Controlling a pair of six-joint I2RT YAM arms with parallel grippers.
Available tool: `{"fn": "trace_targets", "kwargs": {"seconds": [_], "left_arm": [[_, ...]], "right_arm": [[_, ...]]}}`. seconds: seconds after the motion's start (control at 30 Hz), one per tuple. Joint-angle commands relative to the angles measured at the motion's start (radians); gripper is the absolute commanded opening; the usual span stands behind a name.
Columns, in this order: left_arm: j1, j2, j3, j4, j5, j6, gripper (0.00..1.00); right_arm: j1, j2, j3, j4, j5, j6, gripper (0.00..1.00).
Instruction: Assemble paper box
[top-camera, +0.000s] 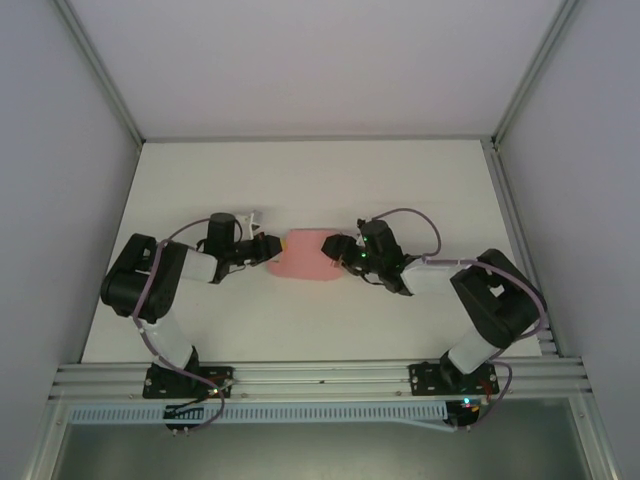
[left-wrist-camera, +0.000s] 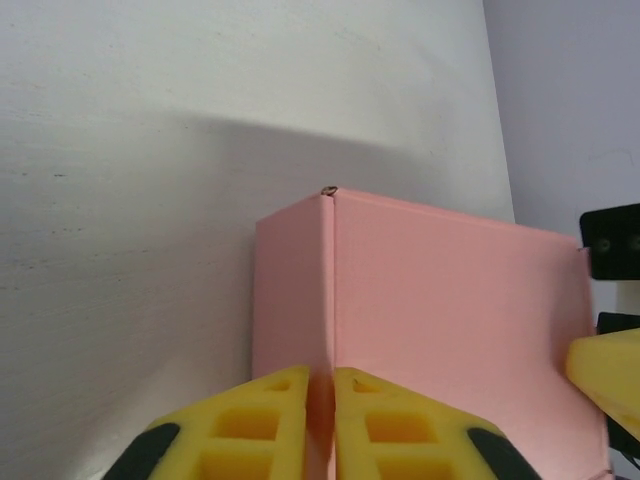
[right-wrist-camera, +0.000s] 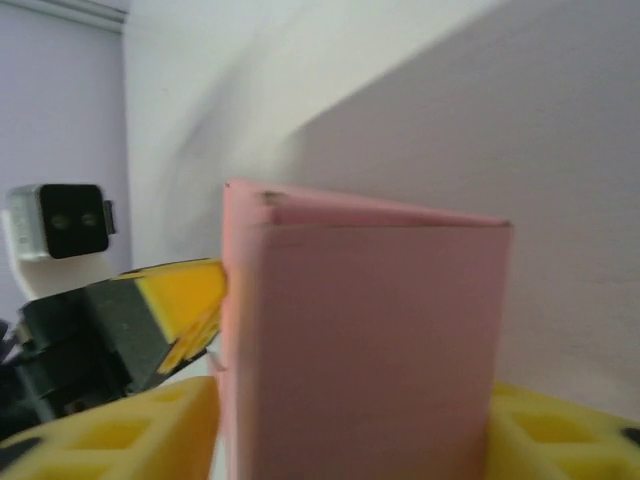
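The pink paper box (top-camera: 305, 257) sits mid-table between the two arms. From the left, my left gripper (top-camera: 268, 250) is shut on a thin upright edge of card at the box's corner; the yellow fingertips (left-wrist-camera: 290, 400) pinch that seam of the paper box (left-wrist-camera: 450, 300). My right gripper (top-camera: 335, 250) comes in from the right and straddles the box's end. In the right wrist view, the paper box (right-wrist-camera: 370, 340) stands between the right gripper's (right-wrist-camera: 350, 400) yellow fingers (right-wrist-camera: 150, 425), which sit against its two sides. The image there is slightly blurred.
The white table (top-camera: 300, 180) lies inside a frame with grey walls on both sides. An aluminium rail (top-camera: 320, 378) runs along the near edge by the arm bases. The left arm's fingertip (right-wrist-camera: 180, 290) shows beyond the box, as does the right arm's fingertip (left-wrist-camera: 605, 370).
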Motion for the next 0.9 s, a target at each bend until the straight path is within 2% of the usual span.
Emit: {"fn": "trace_targets", "kwargs": {"seconds": [0.0,0.13,0.23,0.27,0.3,0.37,0.43,0.5,0.57,0.63,0.7,0.87], "left_arm": [[0.004,-0.003,-0.001,0.036,0.028,0.005,0.16],[0.004,-0.046,0.020,0.034,0.028,0.021,0.29],[0.005,-0.109,0.048,0.001,0.027,0.060,0.43],[0.004,-0.139,0.058,-0.025,0.020,0.087,0.56],[0.004,-0.170,0.068,-0.047,0.010,0.118,0.74],[-0.001,-0.247,0.078,-0.106,-0.030,0.201,1.00],[-0.024,-0.336,0.096,-0.212,-0.096,0.335,1.00],[-0.095,-0.431,0.114,-0.325,-0.216,0.502,1.00],[-0.228,-0.534,0.117,-0.432,-0.401,0.712,1.00],[-0.377,-0.610,0.096,-0.471,-0.602,0.887,1.00],[-0.464,-0.649,0.079,-0.481,-0.693,0.981,1.00],[-0.588,-0.627,0.097,-0.533,-0.799,1.076,1.00]], "right_arm": [[-0.005,-0.040,-0.006,0.064,-0.023,0.005,0.50],[-0.005,-0.110,-0.018,-0.006,0.014,-0.018,0.38],[-0.005,-0.157,-0.011,-0.065,0.027,-0.033,0.36],[-0.006,-0.175,-0.001,-0.104,0.034,-0.037,0.37],[-0.006,-0.190,0.008,-0.141,0.044,-0.036,0.37],[-0.013,-0.217,0.027,-0.215,0.060,-0.019,0.39],[-0.031,-0.238,0.047,-0.285,0.050,0.027,0.39],[-0.068,-0.244,0.077,-0.356,-0.011,0.074,0.38],[-0.120,-0.240,0.125,-0.462,-0.106,0.119,0.37],[-0.165,-0.227,0.186,-0.588,-0.190,0.130,0.36],[-0.191,-0.214,0.237,-0.686,-0.254,0.120,0.36],[-0.237,-0.195,0.303,-0.783,-0.423,0.164,0.38]]}}
